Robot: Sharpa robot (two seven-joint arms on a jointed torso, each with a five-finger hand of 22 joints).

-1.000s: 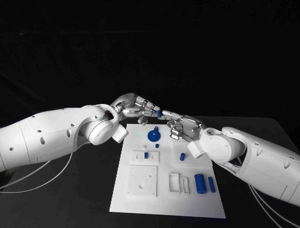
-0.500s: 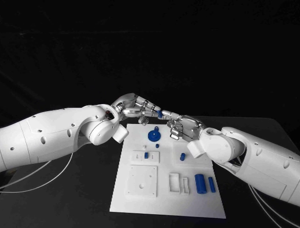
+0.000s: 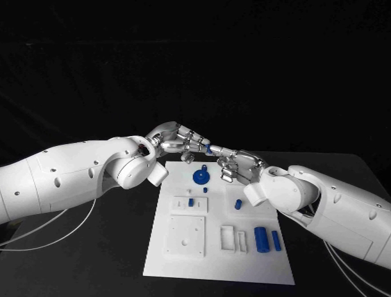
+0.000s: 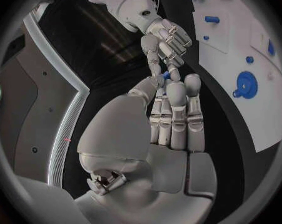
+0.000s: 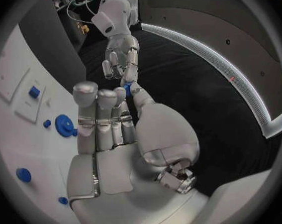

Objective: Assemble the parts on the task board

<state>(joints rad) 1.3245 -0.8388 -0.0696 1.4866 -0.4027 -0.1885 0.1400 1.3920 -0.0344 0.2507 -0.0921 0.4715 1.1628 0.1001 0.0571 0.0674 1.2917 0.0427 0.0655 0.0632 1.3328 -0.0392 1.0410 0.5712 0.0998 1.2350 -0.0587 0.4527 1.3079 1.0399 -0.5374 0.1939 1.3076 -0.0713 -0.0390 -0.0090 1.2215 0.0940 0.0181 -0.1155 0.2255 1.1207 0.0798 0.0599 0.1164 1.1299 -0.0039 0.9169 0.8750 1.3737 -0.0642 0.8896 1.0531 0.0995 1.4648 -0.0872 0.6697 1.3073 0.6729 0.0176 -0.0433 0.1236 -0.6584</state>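
– Head view, entry one: logging what?
– Left hand [image 3: 179, 141] and right hand [image 3: 236, 166] meeting fingertip to fingertip above the far end of the task board [image 3: 249, 260], well over the blue gear [image 3: 200, 177]. Small blue part [image 3: 210, 148] sitting between the two sets of fingertips, clear of the board.

– Left wrist view, entry two: showing the grip?
– Left hand [image 4: 168, 129] pinching the small blue part [image 4: 166, 75] between thumb and fingertip, remaining fingers bent towards the palm. Right hand [image 4: 162, 35] reaching in from the opposite side, fingertips closing on the same piece.

– Right wrist view, entry three: agreeing?
– Right hand [image 5: 116, 134] pinching the small blue part [image 5: 127, 88] at thumb tip; left hand [image 5: 120, 55] touching it from beyond. Task board [image 5: 10, 114] lying off to one side.

– Judging the step?
– Probably passing the part from one hand to the other; direction not readable.

– Advising what for doing it well?
– Keeping both wrists steady, confirming the receiving pinch before loosening the giving one, parting slowly along the part's own line, and staying over the board in case of a drop.
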